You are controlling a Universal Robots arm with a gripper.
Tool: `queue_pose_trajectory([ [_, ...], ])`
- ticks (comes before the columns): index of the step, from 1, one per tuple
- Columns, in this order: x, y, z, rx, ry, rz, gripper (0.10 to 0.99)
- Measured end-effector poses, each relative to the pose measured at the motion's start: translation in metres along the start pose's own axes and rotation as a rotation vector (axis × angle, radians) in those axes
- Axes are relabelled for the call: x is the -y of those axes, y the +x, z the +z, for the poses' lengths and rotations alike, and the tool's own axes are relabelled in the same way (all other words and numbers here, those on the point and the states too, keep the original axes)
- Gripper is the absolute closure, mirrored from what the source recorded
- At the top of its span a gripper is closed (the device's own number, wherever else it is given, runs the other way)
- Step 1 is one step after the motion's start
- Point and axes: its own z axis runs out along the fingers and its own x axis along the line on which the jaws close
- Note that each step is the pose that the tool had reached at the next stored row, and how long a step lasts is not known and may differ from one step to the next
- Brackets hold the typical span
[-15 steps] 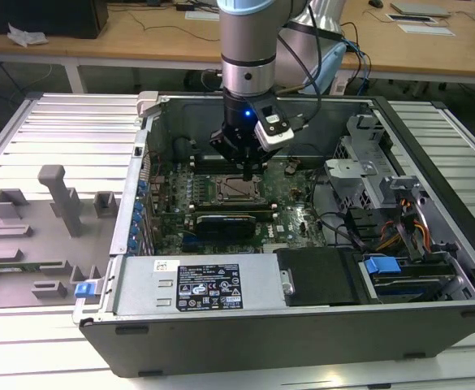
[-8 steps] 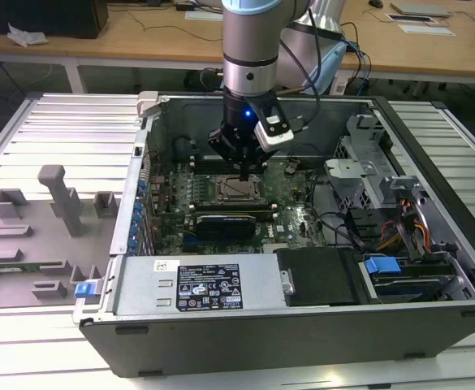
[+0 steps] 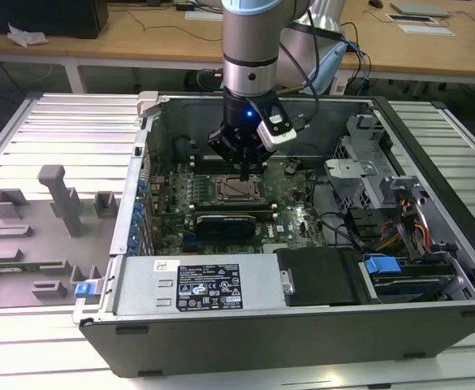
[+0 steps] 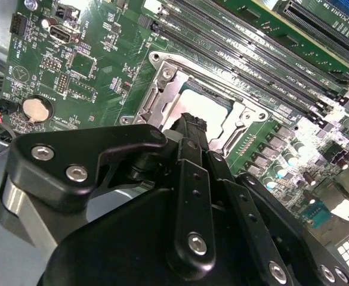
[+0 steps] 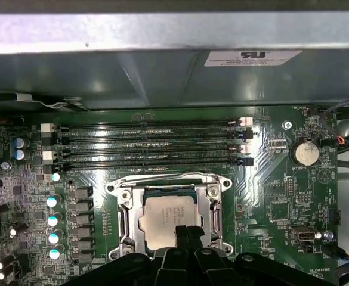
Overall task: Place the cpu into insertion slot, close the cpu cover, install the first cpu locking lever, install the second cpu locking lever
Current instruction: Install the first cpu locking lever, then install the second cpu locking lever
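A pale slatted metal workbench [image 3: 66, 130] is spreading across the exterior view, light glinting along its ribs. Wooden desks [image 3: 140, 41] are running along the top of the frame (papers [image 3: 420, 18] lying upper right), dark floor [image 3: 2, 85] showing beneath.

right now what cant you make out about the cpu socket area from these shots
- Near edge of the cpu and cpu cover: hidden behind the end effector in the first wrist view.
- Whether the fingertips touch the cpu: in both wrist views they overlap it, contact unclear.
- Locking levers' state: too small in the exterior view, partly covered by the end effector in the second wrist view.
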Motion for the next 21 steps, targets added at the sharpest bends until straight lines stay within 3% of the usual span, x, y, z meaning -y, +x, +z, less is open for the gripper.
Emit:
queue_pose_trajectory([
  [18,0.0,0.0,0.0,-0.0019,0.0,0.0,0.98],
  [21,0.0002,-0.0004,-0.0093,-0.002,0.002,0.0,0.98],
])
